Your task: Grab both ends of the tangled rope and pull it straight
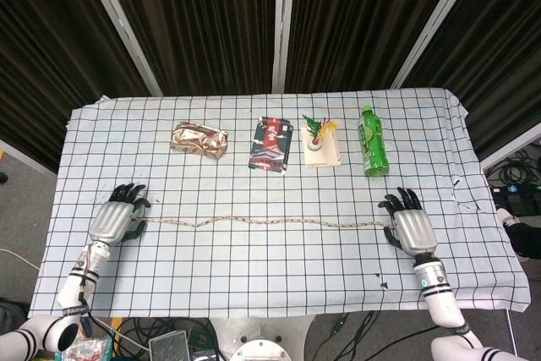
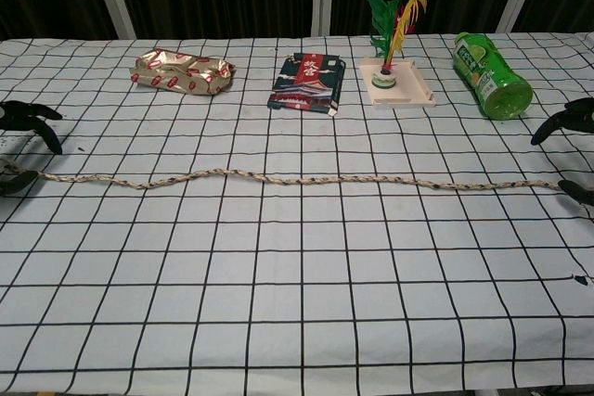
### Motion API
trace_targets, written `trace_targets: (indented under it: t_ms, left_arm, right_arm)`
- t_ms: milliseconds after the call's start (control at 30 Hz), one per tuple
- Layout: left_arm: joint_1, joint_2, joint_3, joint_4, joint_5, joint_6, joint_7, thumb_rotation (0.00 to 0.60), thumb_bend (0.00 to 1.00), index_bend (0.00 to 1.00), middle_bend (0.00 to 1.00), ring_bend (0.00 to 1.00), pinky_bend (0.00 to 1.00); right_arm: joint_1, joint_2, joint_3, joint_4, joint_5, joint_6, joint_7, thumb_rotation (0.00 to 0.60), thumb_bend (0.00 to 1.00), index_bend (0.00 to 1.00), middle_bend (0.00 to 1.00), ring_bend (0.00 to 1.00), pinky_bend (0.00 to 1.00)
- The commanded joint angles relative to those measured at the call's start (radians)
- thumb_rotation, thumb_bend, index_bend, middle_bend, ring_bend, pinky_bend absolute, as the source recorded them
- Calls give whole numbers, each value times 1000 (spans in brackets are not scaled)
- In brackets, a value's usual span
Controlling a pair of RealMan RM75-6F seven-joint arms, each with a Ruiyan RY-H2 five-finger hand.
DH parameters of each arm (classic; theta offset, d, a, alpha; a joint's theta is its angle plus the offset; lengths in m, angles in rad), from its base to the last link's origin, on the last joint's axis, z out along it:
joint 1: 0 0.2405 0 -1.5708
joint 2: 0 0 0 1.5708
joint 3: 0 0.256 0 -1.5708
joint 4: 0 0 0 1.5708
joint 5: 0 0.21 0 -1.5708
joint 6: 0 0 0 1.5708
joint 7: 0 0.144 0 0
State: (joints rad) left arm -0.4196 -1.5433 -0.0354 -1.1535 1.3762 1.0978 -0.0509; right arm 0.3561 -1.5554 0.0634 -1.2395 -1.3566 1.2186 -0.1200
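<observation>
The rope (image 1: pixel 262 222) lies across the front of the bench (image 1: pixel 254 285), slightly wavy, running from the left hand (image 1: pixel 117 217) to the right hand (image 1: pixel 407 226). Each end reaches a hand, and both hands rest on the cloth with fingers spread apart; no grip on the rope shows. Behind the rope, a small tray (image 2: pixel 408 88) holds a feathered shuttlecock (image 2: pixel 397 25). Beside it lie a green bottle (image 1: pixel 371 141), a dark packet (image 1: pixel 270 144) and a crumpled foil bag (image 1: pixel 199 139). A black-gridded white cloth covers the bench; dark curtains (image 1: pixel 211 14) hang behind.
</observation>
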Motion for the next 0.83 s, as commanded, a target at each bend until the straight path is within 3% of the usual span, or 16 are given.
trace_targets:
  t_ms: [33,200,433,633,833]
  left_arm:
    - [6,17,-6,-25,7,21,0,600,374,264,67,0,0]
    - [31,95,-32,-122,16,93,-37,600,306,242,67,0,0]
    - [105,229,-63,-250,1,223,-51,600,191,243,67,0,0]
    - [198,314,-43,-345,4,338,-16,600,189,252,69,0,0]
    - [275,347,-9,-420,25,425,31,600,185,254,70,0,0]
  right_arm:
    - [-10,19,4,-25,-17,29,5,600,274,215,166,0,0]
    - [-38,101,23,-110,-50,112,24,600,275,215,165,0,0]
    - [-101,301,19,-267,-89,196,94,600,298,214,160,0,0]
    - [-189,408,7,-346,-107,303,164,600,301,214,159,0,0]
    - [-242,453,-24,-363,-140,342,191,600,300,214,159,0,0]
